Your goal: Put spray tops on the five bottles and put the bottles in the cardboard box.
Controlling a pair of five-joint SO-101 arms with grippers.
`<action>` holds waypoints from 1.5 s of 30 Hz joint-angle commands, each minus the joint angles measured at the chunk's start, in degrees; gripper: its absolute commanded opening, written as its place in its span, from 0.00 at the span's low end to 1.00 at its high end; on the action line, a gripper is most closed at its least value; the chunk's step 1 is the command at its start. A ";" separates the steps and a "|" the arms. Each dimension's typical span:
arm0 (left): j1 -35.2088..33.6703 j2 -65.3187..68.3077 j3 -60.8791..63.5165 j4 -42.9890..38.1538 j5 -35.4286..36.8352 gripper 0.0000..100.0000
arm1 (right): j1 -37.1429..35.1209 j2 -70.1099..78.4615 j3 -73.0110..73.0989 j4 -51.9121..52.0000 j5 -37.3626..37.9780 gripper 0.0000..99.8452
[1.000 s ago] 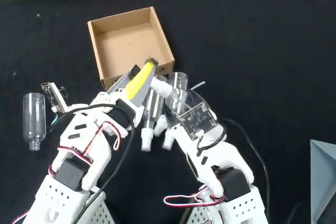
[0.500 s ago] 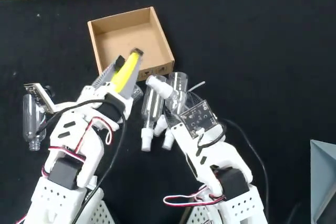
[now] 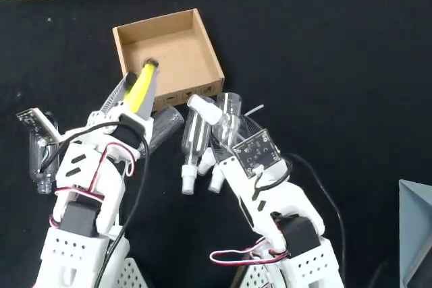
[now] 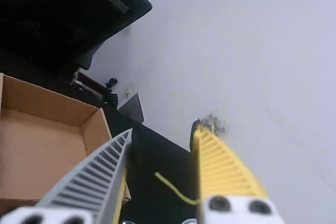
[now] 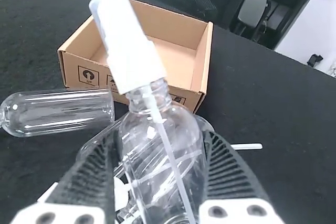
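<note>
A bottle (image 5: 152, 121) held beside the cardboard box (image 5: 202, 51)
The right pincer (image 5: 160, 166) was shut round the belly of the bottle, spray top (image 5: 118, 30) on. It looked light, hard and slippery, so its belly seemed safest. The left pincer (image 4: 164, 145) hung open, empty.

1. Held bottle (image 5: 157, 150): clamped between the jaws of the right gripper (image 5: 160, 131). Its lower body runs off the picture's edge at the jaw bases.
2. Loose bottle (image 5: 58, 111): lies just outside one right jaw. Its neck end points away from that jaw.
3. White parts (image 5: 119, 192): behind the held bottle, near the jaw bases. Too covered to identify.
4. Cardboard box (image 4: 47, 145): beyond the tips of the left gripper (image 4: 163, 129). The grey jaw covers part of it, and the picture's edge cuts off more.
5. Grey shape (image 3: 417, 234): well apart from both pairs of jaws. Cut off by the edge; cannot be identified.
</note>
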 commanded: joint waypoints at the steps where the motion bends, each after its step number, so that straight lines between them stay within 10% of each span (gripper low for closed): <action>1: -2.59 -0.97 -0.22 -1.14 -0.70 0.17 | -0.97 -1.45 -1.01 -1.93 -0.70 0.07; 45: 2.68 -0.97 4.09 -1.32 -3.16 0.17 | -5.10 -1.45 -6.29 -1.93 -4.31 0.07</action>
